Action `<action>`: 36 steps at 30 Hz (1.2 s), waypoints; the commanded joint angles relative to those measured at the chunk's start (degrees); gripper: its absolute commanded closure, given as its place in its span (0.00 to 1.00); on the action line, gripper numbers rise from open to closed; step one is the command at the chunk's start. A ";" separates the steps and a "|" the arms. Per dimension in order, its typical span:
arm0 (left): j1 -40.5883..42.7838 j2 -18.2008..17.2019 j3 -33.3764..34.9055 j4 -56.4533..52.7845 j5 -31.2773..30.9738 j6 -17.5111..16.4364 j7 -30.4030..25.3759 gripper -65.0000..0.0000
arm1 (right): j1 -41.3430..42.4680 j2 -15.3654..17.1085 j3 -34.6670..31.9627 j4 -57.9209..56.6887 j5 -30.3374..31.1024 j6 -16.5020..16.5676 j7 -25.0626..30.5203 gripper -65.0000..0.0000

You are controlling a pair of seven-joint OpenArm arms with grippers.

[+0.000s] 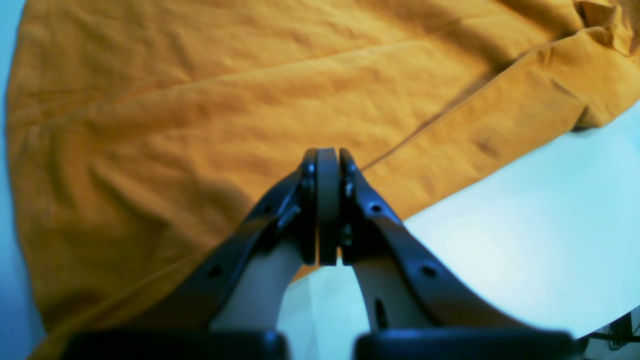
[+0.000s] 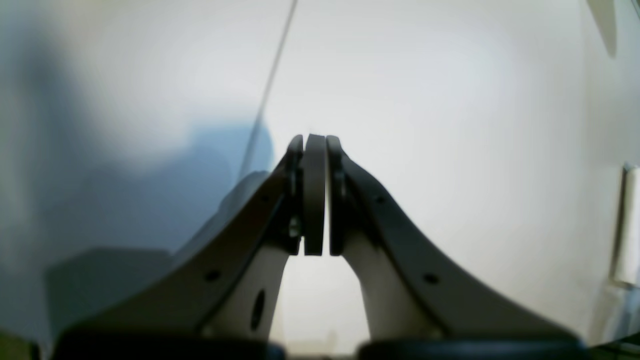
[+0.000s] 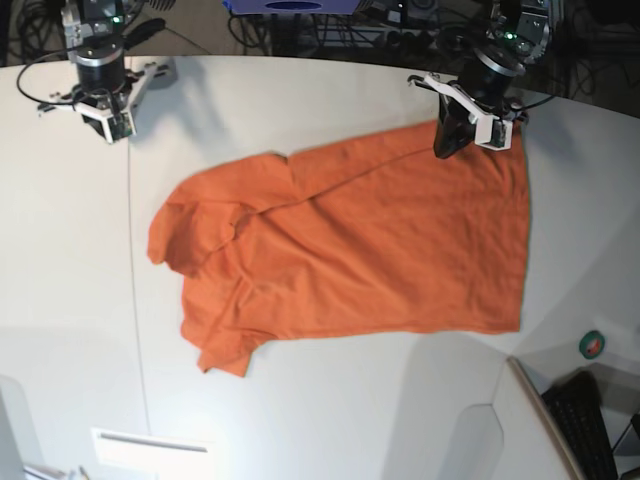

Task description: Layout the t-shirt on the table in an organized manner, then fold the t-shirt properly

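Observation:
The orange t-shirt [image 3: 370, 250] lies spread on the white table [image 3: 330, 420], hem toward the right and sleeves toward the left, with a long crease along its upper part. In the base view my left gripper [image 3: 446, 146] hovers over the shirt's upper right corner. It is shut with nothing between its pads. The left wrist view shows the closed left gripper [image 1: 328, 151] above wrinkled t-shirt [image 1: 210, 120] cloth beside bare table [image 1: 525, 240]. My right gripper [image 3: 107, 130] is shut and sits far left, away from the shirt. In its wrist view the right gripper [image 2: 314, 136] is over bare table [image 2: 425, 100].
A thin seam line [image 3: 131, 260] runs down the table's left side. A white flat label [image 3: 150, 441] lies near the front edge. At the lower right are a grey side surface [image 3: 545, 352], a green tape roll [image 3: 593, 345] and a keyboard [image 3: 590, 425]. Cables crowd the back edge.

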 commanded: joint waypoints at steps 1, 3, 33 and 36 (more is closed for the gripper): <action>0.38 -0.56 -0.24 0.82 -0.28 -0.03 -1.47 1.00 | 0.25 -0.30 0.20 0.79 -0.09 -0.56 1.30 1.00; 0.82 -0.56 -0.24 0.91 -0.63 -0.03 -1.47 1.00 | 1.13 -1.80 0.20 0.88 -0.09 -0.56 1.30 1.00; 0.99 2.87 -3.05 6.19 -0.63 0.15 -1.38 1.00 | 4.03 -8.92 4.16 7.21 35.51 -0.65 1.21 1.00; 0.99 2.51 -3.14 6.19 -0.63 0.15 -1.47 1.00 | 4.20 -8.65 4.07 7.39 35.51 -0.65 1.21 1.00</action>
